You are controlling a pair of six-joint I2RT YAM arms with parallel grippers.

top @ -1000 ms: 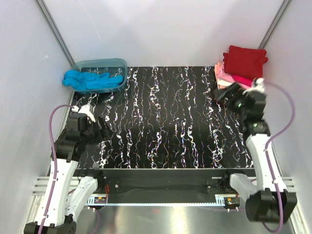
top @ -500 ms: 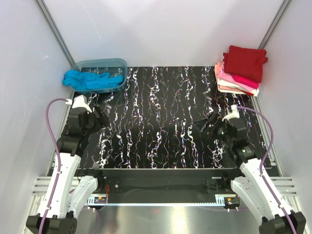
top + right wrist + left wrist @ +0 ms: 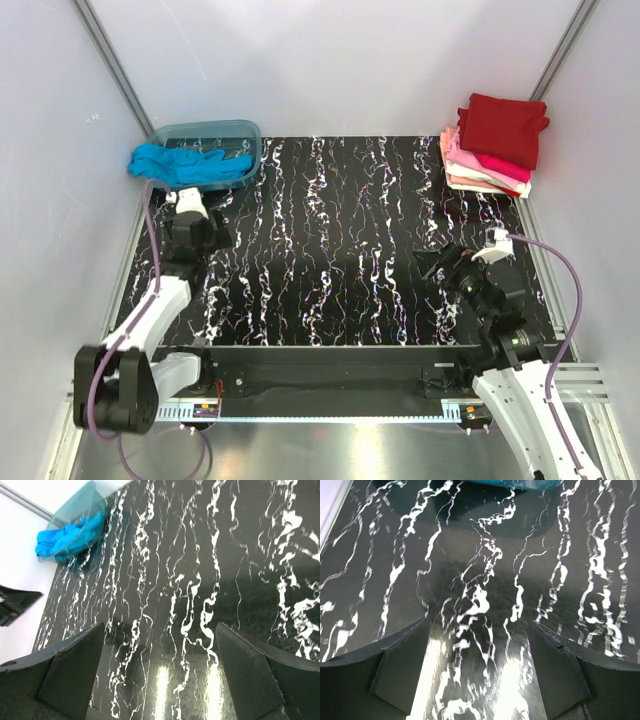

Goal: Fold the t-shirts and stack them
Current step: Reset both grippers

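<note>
A turquoise t-shirt [image 3: 185, 165] lies crumpled, half in the tub and hanging over its left rim; it also shows in the right wrist view [image 3: 67, 537] and as a strip at the top of the left wrist view [image 3: 520, 483]. A stack of folded shirts [image 3: 490, 160] sits at the far right corner, the dark red shirt [image 3: 503, 127] on top, pink and peach and white under it. My left gripper [image 3: 197, 238] is open and empty over the table, just in front of the tub. My right gripper [image 3: 440, 272] is open and empty above the table's right side.
The translucent blue-grey tub [image 3: 232, 132] stands at the far left corner, also in the right wrist view [image 3: 82, 505]. The black marbled table [image 3: 340, 230] has white walls at the back, left and right. Part of the left arm [image 3: 15, 605] shows at the right wrist view's left edge.
My left gripper has moved away from me toward the tub. My right arm has pulled back from the stack to the table's near right, its gripper open throughout.
</note>
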